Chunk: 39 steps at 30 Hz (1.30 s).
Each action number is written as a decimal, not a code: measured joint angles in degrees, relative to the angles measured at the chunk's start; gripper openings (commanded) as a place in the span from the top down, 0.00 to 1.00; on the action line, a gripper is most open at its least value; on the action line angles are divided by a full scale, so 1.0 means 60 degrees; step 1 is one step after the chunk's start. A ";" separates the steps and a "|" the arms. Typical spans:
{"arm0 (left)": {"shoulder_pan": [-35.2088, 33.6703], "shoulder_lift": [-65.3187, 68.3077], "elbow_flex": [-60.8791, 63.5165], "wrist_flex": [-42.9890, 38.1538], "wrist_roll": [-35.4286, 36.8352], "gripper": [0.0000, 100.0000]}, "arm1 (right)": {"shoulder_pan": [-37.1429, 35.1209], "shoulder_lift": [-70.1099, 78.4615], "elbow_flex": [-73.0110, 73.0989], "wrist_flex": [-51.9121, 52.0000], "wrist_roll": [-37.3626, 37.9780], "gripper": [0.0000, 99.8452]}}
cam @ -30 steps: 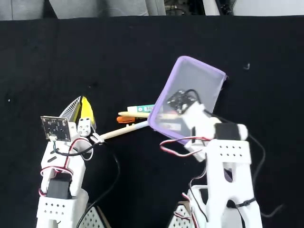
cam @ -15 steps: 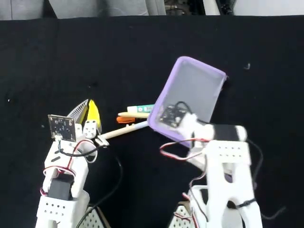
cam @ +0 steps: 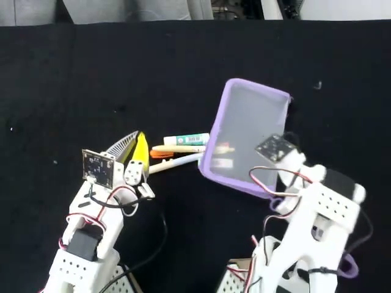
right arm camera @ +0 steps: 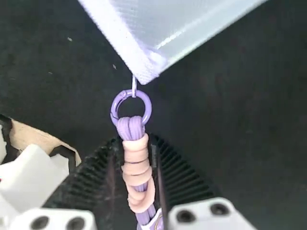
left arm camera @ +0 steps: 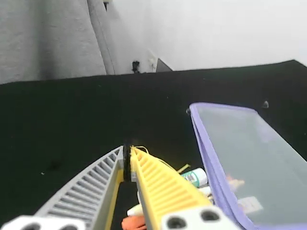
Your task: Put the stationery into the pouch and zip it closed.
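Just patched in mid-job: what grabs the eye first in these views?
The purple pouch lies mid-table, and its cord is pinched in the right claw. A small heap of stationery lies on the table against the pouch edge nearest the left arm. The left claw is close beside the heap, shut.

- In the high view the black tabletop (cam: 122, 73) soaks up the light and reads evenly dark from edge to edge.
- The pouch (cam: 253, 131) carries a soft, pale sheen on its clear face.
- In the left wrist view the white wall (left arm camera: 216, 28) beyond the tabletop's far edge is the brightest area.
- In the right wrist view the purple pull cord (right arm camera: 131, 127) is evenly lit, and the pouch corner it hangs from is nearly white.
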 measured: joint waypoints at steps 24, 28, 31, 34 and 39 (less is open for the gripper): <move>0.0484 0.5055 -0.1773 -0.2945 0.0000 0.96 | 0.2916 0.0000 0.0029 -0.0015 0.2637 0.99; 0.0762 0.8718 -0.3678 -0.3546 0.0000 0.96 | 0.2842 0.0000 0.0059 0.0015 0.2637 0.99; 0.1070 1.1692 -0.5289 -0.3722 0.0000 0.96 | 0.2842 0.0000 0.0059 0.0015 0.2637 0.99; 0.1436 1.4505 -0.6930 -0.3751 0.0000 0.96 | 0.2842 0.0000 0.0059 0.0015 0.2637 0.99; 0.1802 1.7919 -0.9348 -0.4410 0.0000 0.96 | 0.2842 0.0000 0.0059 0.0015 0.2637 0.99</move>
